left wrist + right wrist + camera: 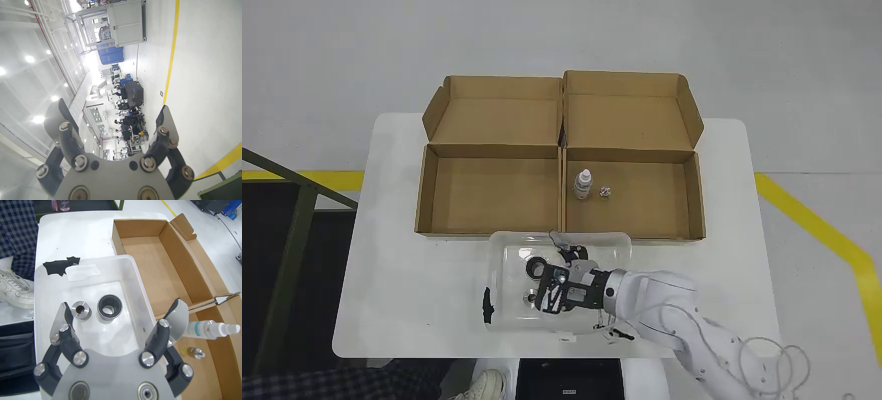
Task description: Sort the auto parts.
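Observation:
A clear plastic bin sits at the table's front centre. On its floor stand a silver metal bushing and a black-lined bearing sleeve, side by side and upright. My right gripper hovers open above the bin, one finger close to the bushing, with nothing held; the top view shows the right gripper over the bin's middle. My left gripper is open and empty, facing out into the room.
Two open cardboard boxes stand behind the bin. The left box is bare inside. The right box holds a white spray bottle and a small silver metal part with a yellow end. Black tape sticks to the bin's rim.

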Robot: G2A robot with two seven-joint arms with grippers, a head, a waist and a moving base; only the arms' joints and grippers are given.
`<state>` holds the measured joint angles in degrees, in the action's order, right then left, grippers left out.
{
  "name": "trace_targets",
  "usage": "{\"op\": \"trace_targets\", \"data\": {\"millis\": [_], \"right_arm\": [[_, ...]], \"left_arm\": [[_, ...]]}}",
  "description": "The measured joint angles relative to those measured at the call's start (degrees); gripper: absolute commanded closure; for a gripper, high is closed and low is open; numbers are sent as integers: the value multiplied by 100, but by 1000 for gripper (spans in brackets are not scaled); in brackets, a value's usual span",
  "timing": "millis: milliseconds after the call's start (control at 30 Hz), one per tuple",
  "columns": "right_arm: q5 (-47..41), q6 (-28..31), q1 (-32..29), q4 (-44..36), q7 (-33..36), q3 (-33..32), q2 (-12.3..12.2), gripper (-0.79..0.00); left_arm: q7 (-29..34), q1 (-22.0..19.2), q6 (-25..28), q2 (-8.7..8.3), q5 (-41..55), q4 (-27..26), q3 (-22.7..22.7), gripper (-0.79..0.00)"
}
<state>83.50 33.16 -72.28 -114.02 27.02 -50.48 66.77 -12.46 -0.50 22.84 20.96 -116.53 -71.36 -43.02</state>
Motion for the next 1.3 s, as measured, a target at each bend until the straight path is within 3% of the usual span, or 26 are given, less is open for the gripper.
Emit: {"op": "trace_targets", "data": {"millis": [300, 567, 1300], "right_arm": [[-3, 63, 172, 288, 37, 211, 56, -730], [-99, 85, 309, 527, 186, 272, 93, -619], [-334, -61, 750, 1313, 193, 495, 250, -514]], "left_arm": [[0, 0, 0, 0, 0, 0, 0, -785], [0, 0, 0, 0, 0, 0, 0, -785], [0, 0, 0, 0, 0, 0, 0, -785]]}}
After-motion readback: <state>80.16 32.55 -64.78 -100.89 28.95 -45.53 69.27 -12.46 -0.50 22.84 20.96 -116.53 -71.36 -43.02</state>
